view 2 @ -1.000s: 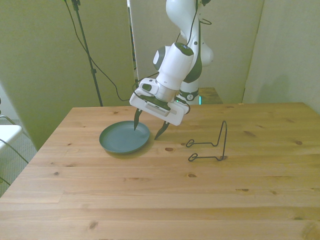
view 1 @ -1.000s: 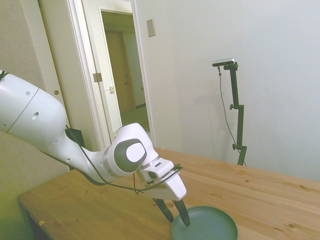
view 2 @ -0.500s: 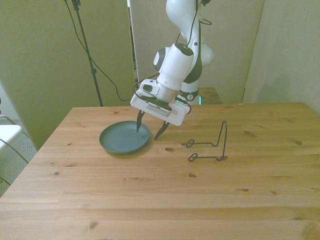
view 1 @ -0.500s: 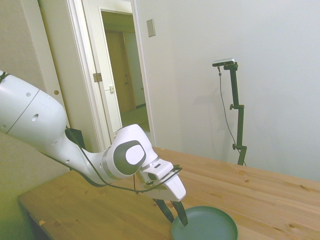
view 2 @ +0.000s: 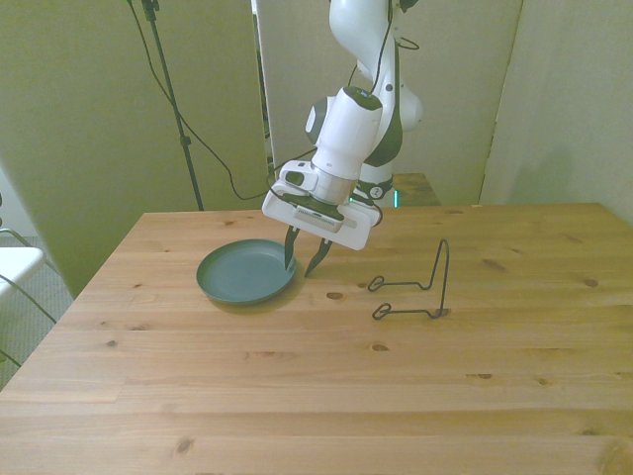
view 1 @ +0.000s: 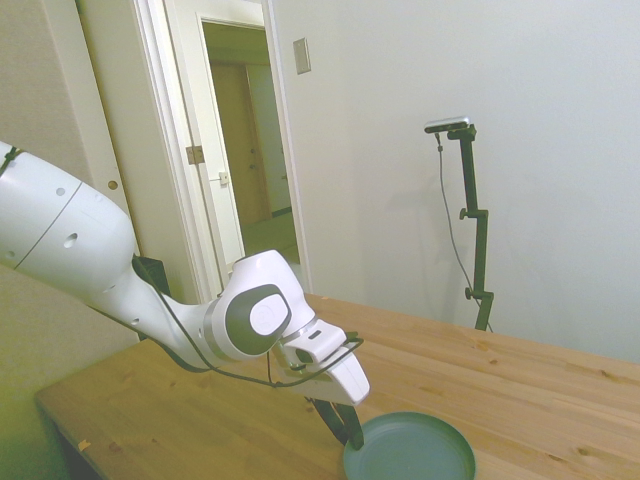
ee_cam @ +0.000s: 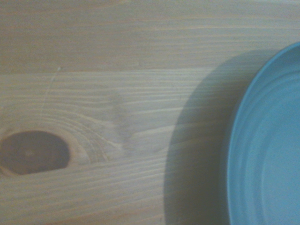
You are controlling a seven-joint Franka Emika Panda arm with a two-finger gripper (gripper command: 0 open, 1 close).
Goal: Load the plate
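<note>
One teal plate [view 2: 245, 273] lies flat on the wooden bench [view 2: 316, 386], with one black wire rack [view 2: 415, 287] well apart from it. The end effector [view 2: 302, 265] straddles the plate's rim nearest the rack, fingers narrowly parted and gripping nothing. No writing is readable anywhere.

We are seeing the end effector [view 2: 303, 264] hanging over the plate's [view 2: 237, 277] rim on the front view's right, blocking that edge. The wire rack [view 2: 415, 289] is standing further toward the front view's right, apart from the plate, fencing that side. Bare counter [view 2: 297, 386] is lying open nearer the camera.
</note>
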